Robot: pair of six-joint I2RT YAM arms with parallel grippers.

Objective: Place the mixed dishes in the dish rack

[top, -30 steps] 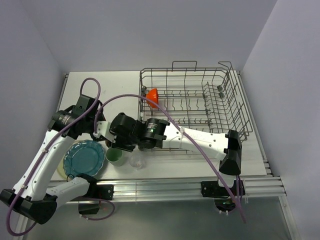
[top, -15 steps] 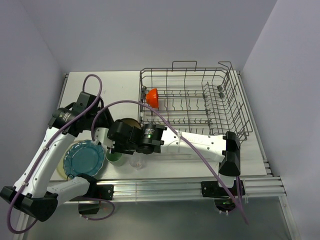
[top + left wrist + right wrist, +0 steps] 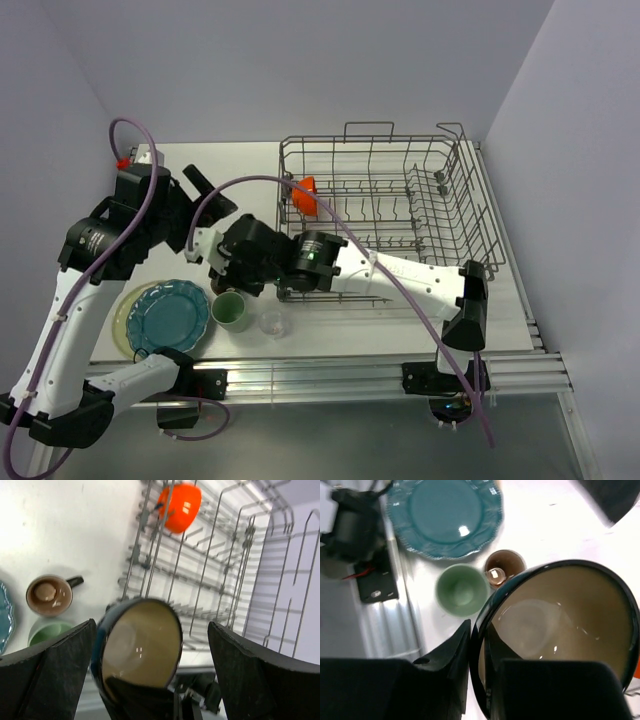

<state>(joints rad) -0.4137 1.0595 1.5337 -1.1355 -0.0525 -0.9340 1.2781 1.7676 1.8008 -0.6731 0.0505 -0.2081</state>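
Surface: matt white tabletop (image 3: pixel 230 165), flat, with a ribbed aluminium rail (image 3: pixel 330 372) along the lower edge of the top view.
Room: plain pale lilac walls (image 3: pixel 300 60) closing in three sides.
Rack: large grey wire dish rack (image 3: pixel 372 139) with upright tines and raised loop handles, in the upper right of the tabletop.
Orange item: glossy orange bowl (image 3: pixel 305 193), on edge among the tines at the rack's left end.
Held item: round glazed blue bowl with cream inside (image 3: pixel 555 630), dark rim, tilted; it appears to be clear of the table just left of the rack, largely hidden in the top view.
Right gripper (image 3: pixel 482 680): fingers clamped across that bowl's rim.
Left gripper (image 3: pixel 151 624): fingers spread wide, holding nothing, above the bowl.
Lower left of table: teal scalloped plate (image 3: pixel 167 318) lying on a cream plate (image 3: pixel 120 320). Beside them stand a pale green mug (image 3: pixel 231 311), a dark brown mug (image 3: pixel 49 595) and a small clear glass (image 3: pixel 271 323), all upright.
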